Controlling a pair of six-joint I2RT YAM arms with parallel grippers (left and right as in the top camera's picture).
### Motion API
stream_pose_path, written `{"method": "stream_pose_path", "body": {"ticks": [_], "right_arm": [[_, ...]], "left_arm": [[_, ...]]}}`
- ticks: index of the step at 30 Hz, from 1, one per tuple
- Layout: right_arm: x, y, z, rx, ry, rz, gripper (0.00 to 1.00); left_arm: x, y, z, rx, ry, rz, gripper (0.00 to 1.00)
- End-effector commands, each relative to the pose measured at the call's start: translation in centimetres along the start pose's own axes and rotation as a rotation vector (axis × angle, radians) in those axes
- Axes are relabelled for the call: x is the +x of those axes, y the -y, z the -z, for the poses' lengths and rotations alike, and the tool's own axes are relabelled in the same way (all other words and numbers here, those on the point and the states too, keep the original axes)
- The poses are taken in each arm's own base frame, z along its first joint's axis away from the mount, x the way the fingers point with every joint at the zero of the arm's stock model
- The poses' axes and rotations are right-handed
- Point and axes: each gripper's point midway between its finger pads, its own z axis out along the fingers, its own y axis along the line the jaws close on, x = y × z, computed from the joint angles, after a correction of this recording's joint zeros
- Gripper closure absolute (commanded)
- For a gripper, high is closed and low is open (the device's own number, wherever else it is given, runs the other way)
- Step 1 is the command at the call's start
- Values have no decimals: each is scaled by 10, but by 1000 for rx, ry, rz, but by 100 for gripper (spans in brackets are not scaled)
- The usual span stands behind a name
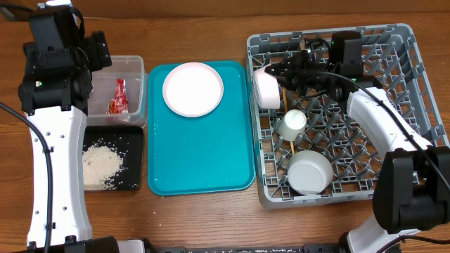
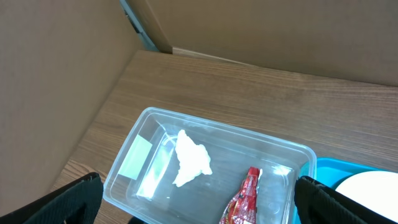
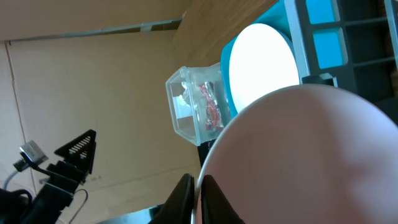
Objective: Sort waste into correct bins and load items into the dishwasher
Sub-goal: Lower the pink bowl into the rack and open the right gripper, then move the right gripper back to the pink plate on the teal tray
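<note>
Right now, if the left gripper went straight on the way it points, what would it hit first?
Most likely the clear tub, its floor between the tissue wad and the red wrapper. The open left gripper points into it, though depth is unclear.

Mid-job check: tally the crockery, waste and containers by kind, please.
Crockery: 4 (plate, dish held by the right gripper, cup, bowl)
Waste: 3 (tissue, wrapper, rice pile)
Containers: 4 (clear tub, black tray, teal tray, rack)
Total: 11
</note>
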Motion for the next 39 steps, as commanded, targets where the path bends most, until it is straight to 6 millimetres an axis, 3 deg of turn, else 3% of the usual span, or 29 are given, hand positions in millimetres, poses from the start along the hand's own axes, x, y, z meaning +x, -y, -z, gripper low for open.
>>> {"method": "stream_pose_path", "body": {"ticks": [1,10,19,25,32,35,39], "right_arm": [[-4,8,2,20,15,38,92],[-22,25,28,43,67,-14,91],[-37,35,50,54,115,-1,66],[-40,36,56,42,120,-7,61],[-28,27,52,1,57,91,60],[-17,25,41,6,21,137,60],[8,16,11,14,-51,208,59]], "left_arm": [[-6,0,3,5,16,16,0],[-6,0,3,5,16,16,0],[-6,0,3,5,16,16,0],[-6,0,3,5,16,16,0],[-6,0,3,5,16,16,0],[-6,0,3,5,16,16,0],[-6,0,3,5,16,16,0]]}}
